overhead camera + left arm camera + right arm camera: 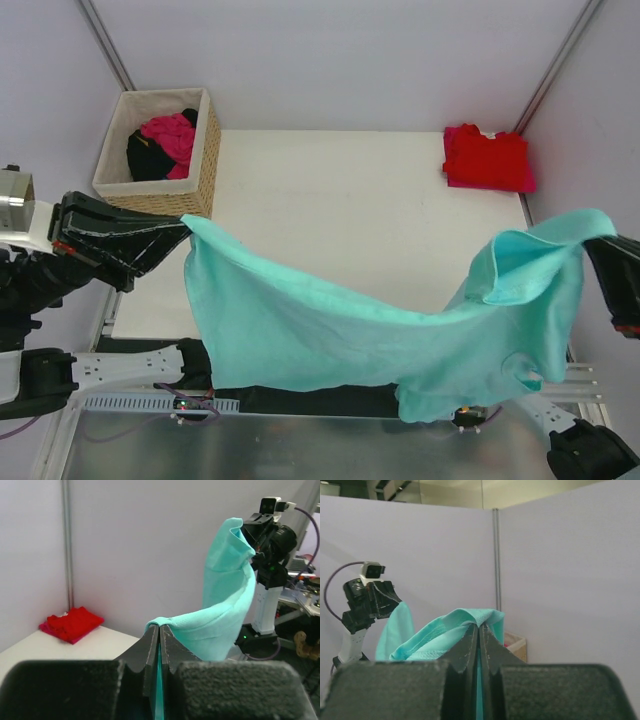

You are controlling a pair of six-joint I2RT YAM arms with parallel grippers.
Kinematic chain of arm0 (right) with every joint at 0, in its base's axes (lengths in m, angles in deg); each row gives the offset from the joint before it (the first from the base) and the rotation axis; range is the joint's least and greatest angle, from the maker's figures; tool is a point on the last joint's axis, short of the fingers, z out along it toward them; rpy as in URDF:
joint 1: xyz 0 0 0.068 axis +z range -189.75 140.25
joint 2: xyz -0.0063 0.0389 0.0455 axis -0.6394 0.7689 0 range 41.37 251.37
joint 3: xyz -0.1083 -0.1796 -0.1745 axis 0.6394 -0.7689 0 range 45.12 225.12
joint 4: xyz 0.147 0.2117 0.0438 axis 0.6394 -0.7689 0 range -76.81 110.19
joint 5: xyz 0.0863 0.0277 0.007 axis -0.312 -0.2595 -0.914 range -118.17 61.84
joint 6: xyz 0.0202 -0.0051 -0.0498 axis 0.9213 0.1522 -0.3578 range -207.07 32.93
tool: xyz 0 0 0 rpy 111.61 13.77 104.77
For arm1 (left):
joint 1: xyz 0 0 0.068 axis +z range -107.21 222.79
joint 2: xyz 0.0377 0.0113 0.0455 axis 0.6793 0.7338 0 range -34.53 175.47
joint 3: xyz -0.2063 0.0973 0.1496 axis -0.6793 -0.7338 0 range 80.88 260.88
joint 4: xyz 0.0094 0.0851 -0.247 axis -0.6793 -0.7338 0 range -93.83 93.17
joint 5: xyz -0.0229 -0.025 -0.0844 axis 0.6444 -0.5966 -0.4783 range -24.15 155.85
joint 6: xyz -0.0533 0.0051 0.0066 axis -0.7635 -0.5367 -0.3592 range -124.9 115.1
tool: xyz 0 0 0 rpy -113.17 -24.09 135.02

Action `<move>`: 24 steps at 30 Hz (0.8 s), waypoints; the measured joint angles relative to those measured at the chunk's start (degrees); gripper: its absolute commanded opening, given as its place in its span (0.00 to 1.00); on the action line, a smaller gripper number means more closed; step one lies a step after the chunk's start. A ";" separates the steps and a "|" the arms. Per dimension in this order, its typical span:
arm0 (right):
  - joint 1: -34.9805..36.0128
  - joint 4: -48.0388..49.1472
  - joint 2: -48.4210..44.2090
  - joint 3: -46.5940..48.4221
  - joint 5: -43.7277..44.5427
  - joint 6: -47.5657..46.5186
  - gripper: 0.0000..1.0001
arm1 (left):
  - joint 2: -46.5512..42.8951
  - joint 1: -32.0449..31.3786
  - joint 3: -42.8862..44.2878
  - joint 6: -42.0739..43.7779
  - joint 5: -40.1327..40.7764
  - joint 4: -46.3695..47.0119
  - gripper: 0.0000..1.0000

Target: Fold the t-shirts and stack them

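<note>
The teal t-shirt (330, 325) hangs stretched in the air between my two grippers, sagging over the table's near edge. My left gripper (186, 226) is shut on its left corner; the pinched cloth shows in the left wrist view (210, 625) at the gripper (159, 626). My right gripper (592, 240) is shut on its right corner, seen in the right wrist view (478, 626) with the teal cloth (435, 635) draped over it. A folded red t-shirt (487, 158) lies on a magenta one at the table's far right corner, also in the left wrist view (72, 622).
A wicker basket (208, 150) at the far left holds a magenta-pink shirt (172, 136) and a black garment (146, 158). The white table (340, 200) lies under the hanging shirt. Grey walls enclose the left, back and right.
</note>
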 measured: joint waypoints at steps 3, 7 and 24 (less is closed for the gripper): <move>0.00 1.05 -0.15 -6.99 2.21 0.74 0.01 | -3.23 0.00 -7.02 0.04 4.81 2.97 0.00; 0.00 0.66 0.68 -19.21 7.82 0.74 0.01 | -7.15 0.00 -18.47 0.35 15.06 6.51 0.00; -13.49 9.35 25.66 -46.77 15.78 5.53 0.01 | 7.76 22.82 -52.06 -6.56 36.15 24.61 0.00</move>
